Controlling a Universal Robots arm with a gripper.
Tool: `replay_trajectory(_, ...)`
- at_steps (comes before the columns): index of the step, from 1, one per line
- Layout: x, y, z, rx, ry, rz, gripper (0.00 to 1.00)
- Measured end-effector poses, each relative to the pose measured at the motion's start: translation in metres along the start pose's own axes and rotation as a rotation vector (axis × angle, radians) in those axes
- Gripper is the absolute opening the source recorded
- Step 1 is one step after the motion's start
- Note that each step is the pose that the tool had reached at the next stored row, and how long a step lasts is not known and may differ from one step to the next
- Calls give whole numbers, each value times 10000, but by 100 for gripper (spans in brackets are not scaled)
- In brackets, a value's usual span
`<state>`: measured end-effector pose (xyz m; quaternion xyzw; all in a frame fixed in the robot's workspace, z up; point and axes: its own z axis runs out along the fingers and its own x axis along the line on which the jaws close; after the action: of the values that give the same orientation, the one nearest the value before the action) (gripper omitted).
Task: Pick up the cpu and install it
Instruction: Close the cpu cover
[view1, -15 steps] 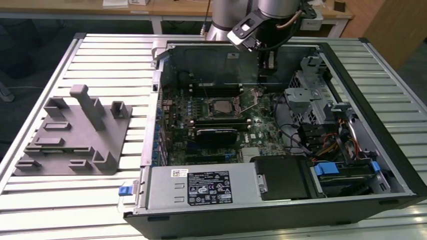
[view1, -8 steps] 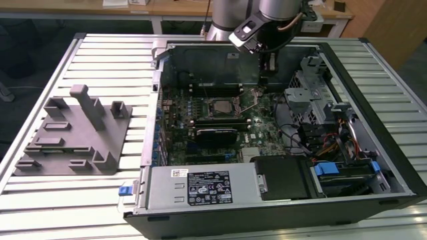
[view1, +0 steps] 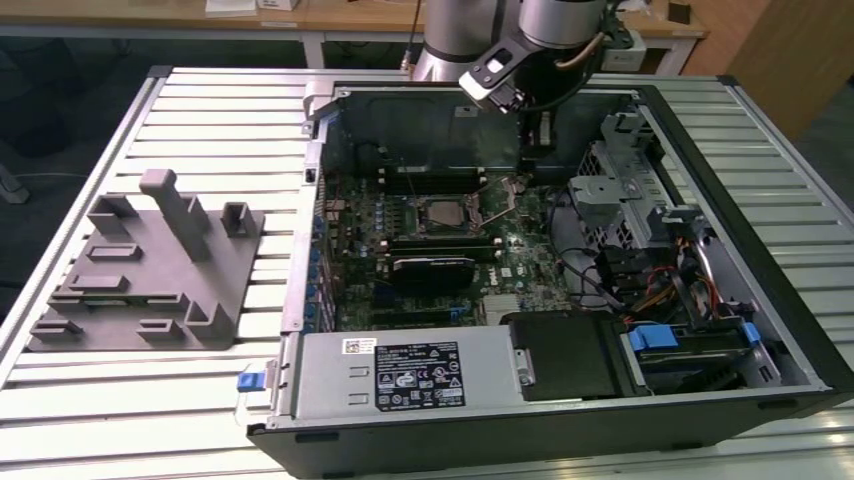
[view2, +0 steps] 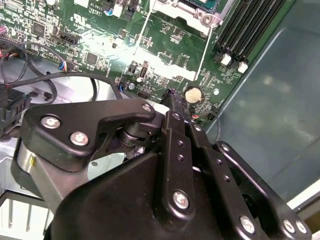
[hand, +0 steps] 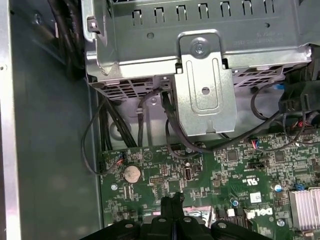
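- Second wrist view gives us the claw (view2: 172, 96) with its fingers pressed together and no chip between them. It hangs low over the board (view2: 165, 55), tips just beside the coin cell (view2: 192, 93).
- We take the pale square lying inside the socket (view2: 190, 17) for the cpu (view1: 438, 213). It is near the claw but apart from it.
- On that reading, we judge the pick-up and the placing done. We cannot tell whether the socket's latch is down, so locking may be left.
- Room around the claw is tight. The memory slots (view2: 250, 25) and the case wall (view2: 280, 100) run close on one side.
- In the first wrist view, the drive cage (hand: 200, 50) stands just past the board's edge. Loose cables (view2: 70, 75) curve near the claw.
- Upward we judge the way free, since the case lies open on top in the exterior view.
- Well apart, at the exterior view's left, the grey fixture (view1: 147, 270) rests on the slatted desk (view1: 214, 120).
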<state>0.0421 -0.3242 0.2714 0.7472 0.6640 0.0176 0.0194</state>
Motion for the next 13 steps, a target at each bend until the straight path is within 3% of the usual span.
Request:
replay_trajectory(7, 1, 4, 69, -3, -5, 16, 11)
replay_trajectory(13, 3, 16, 110, -4, -33, 434, 11)
